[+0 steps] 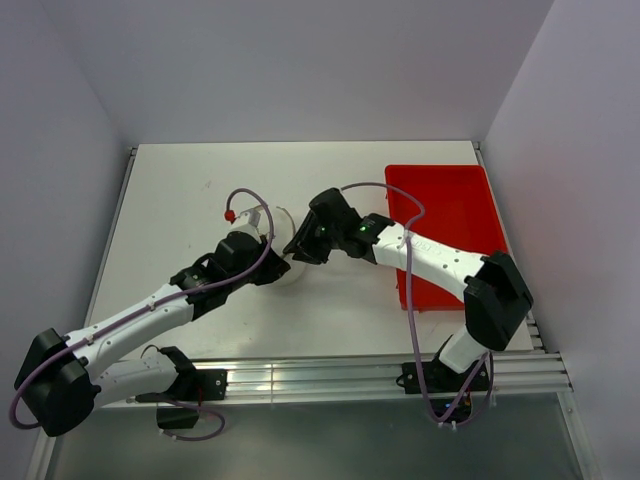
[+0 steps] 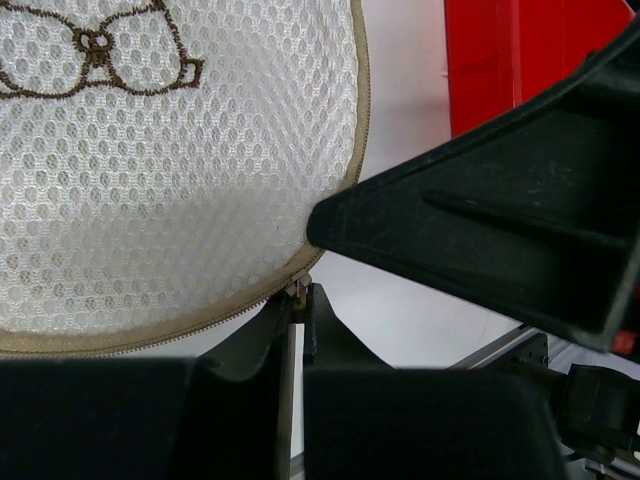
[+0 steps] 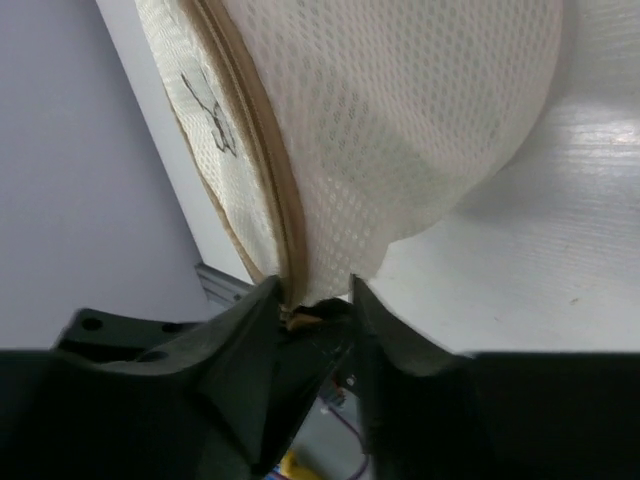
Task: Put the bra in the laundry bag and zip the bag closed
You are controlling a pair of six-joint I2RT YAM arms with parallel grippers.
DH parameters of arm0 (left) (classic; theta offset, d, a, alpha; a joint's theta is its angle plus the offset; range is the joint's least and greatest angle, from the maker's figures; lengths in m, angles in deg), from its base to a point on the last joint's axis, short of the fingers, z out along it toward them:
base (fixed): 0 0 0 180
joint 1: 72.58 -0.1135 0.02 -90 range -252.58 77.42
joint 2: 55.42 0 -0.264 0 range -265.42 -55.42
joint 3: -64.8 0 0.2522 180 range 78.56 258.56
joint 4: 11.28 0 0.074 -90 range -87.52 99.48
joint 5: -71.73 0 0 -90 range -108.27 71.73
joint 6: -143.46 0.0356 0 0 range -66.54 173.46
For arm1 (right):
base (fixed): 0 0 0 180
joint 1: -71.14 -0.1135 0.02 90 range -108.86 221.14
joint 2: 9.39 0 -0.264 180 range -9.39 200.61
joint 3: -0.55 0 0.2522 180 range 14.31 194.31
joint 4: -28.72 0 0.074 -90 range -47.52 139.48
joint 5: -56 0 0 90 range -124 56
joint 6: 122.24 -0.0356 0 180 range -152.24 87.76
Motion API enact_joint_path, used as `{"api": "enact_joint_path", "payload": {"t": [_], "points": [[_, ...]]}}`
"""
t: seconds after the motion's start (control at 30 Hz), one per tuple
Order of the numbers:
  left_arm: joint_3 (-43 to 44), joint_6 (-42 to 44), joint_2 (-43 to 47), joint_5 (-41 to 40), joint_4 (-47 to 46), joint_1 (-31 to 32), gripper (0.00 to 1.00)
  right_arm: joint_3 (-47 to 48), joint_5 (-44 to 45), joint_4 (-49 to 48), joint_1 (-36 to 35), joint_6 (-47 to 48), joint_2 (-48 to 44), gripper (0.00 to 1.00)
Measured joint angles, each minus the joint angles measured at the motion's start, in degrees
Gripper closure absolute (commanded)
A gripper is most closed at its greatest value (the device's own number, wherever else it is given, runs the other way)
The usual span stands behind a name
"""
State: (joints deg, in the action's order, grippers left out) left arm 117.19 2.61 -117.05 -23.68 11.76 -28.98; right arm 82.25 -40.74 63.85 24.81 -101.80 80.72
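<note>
The laundry bag (image 1: 283, 224), a cream mesh pouch, stands on edge at the table's middle between both grippers. Its round face (image 2: 150, 180) carries a dark bra outline, and a tan zipper runs round the rim. My left gripper (image 2: 298, 296) is shut on the small metal zipper pull (image 2: 297, 288) at the bag's lower edge. From the other side, my right gripper (image 3: 315, 292) straddles the bag's (image 3: 420, 120) bottom edge beside the zipper seam, with mesh not yet pinched between its closing fingers. The bra is hidden; no part of it shows outside the bag.
A red tray (image 1: 450, 200) lies at the right of the table, behind my right arm, and shows as a red wall (image 2: 495, 60) in the left wrist view. The right gripper's black body (image 2: 500, 220) sits close beside the left one. Grey walls enclose the table.
</note>
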Motion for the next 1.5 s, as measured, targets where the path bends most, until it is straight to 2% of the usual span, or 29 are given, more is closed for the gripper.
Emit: {"api": "enact_joint_path", "payload": {"t": [0.07,0.1,0.13,0.4,0.63,0.77,0.93,0.97,1.03,1.1,1.17,1.27,1.4,1.5], "points": [[0.00,0.20,0.09,0.07,0.02,0.00,1.00,0.50,0.26,-0.22,-0.02,-0.22,0.50,0.78],[0.00,0.20,0.17,0.09,0.02,0.00,1.00,0.96,0.33,-0.44,-0.04,-0.17,0.94,0.96],[0.00,0.22,0.37,0.07,0.09,0.00,1.00,1.46,0.31,-0.52,-0.04,-0.09,1.38,1.00],[0.00,0.46,3.87,-1.97,3.26,-0.68,1.00,4.31,-0.72,-0.50,0.00,1.79,3.10,1.00],[-1.05,0.70,8.63,-1.25,7.76,-11.17,1.00,8.87,-3.96,1.97,5.90,9.62,4.07,1.00],[-1.70,0.70,12.57,-0.85,10.14,-16.06,1.00,16.28,-9.88,4.68,10.71,16.57,8.74,1.00],[-1.70,0.87,16.94,0.81,10.47,-16.87,1.00,29.86,-14.97,12.33,11.87,24.20,17.07,1.00],[-1.70,0.83,17.68,0.83,10.64,-16.48,1.00,32.44,-15.52,13.57,11.87,25.31,18.45,0.93],[-1.64,0.79,18.05,0.57,10.67,-15.06,1.00,36.48,-16.06,16.06,11.87,27.10,20.39,0.87],[-1.64,0.61,17.59,0.57,10.56,-13.00,1.00,39.58,-16.15,18.25,11.89,28.06,21.77,0.76],[-1.64,0.39,15.93,0.55,9.77,-9.90,1.00,42.93,-15.32,19.91,12.00,29.18,23.26,0.65],[-1.66,-0.04,11.93,0.42,7.61,-4.83,1.00,44.65,-13.73,20.87,12.48,30.21,23.82,0.53],[-1.66,-0.90,6.34,0.44,3.78,-1.53,1.00,43.15,-10.93,21.59,12.61,30.73,22.84,0.51],[-1.64,-0.94,3.48,0.17,1.51,-1.51,1.00,35.34,-9.57,20.59,12.61,30.16,18.27,0.50]]}}
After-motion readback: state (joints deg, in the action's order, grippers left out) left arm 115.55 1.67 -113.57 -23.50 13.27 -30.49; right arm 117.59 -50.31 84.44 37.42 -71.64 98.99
